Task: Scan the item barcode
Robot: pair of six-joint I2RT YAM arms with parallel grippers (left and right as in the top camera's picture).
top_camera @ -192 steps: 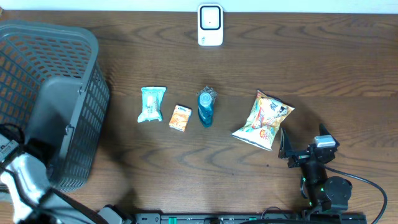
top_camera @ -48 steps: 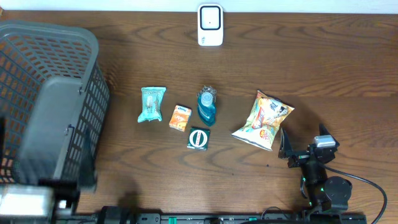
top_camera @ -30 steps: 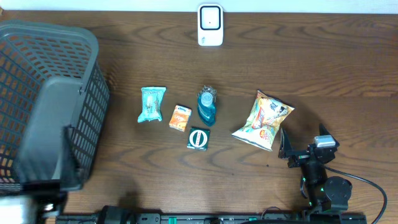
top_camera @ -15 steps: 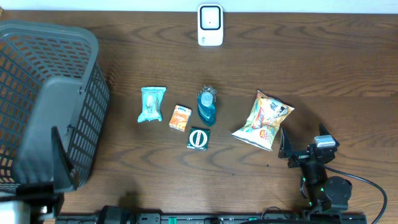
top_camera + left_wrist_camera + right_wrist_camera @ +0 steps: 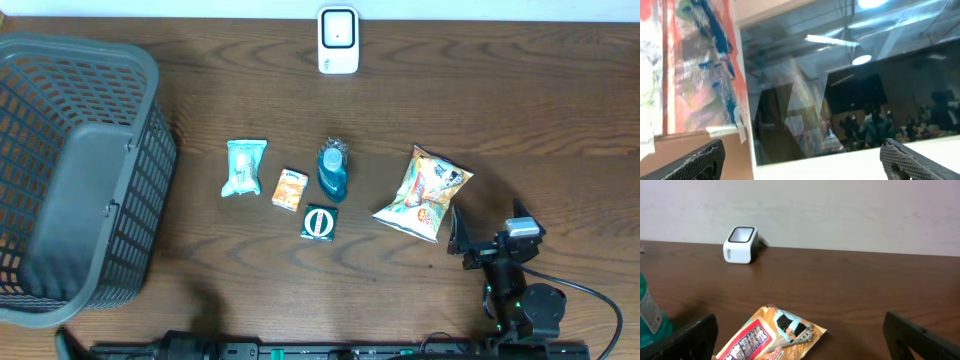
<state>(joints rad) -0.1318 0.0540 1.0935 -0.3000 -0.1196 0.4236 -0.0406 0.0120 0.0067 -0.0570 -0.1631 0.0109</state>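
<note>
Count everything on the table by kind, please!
basket: 1
scanner: 1
bottle: 1
small box: 1
packets: 3 (teal packet, green packet, snack bag)
Total: 7

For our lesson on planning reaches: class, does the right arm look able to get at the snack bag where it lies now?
Probably yes. The snack bag lies flat on the table just ahead of the right tool, whose jaws stand open, and nothing sits between them.
</note>
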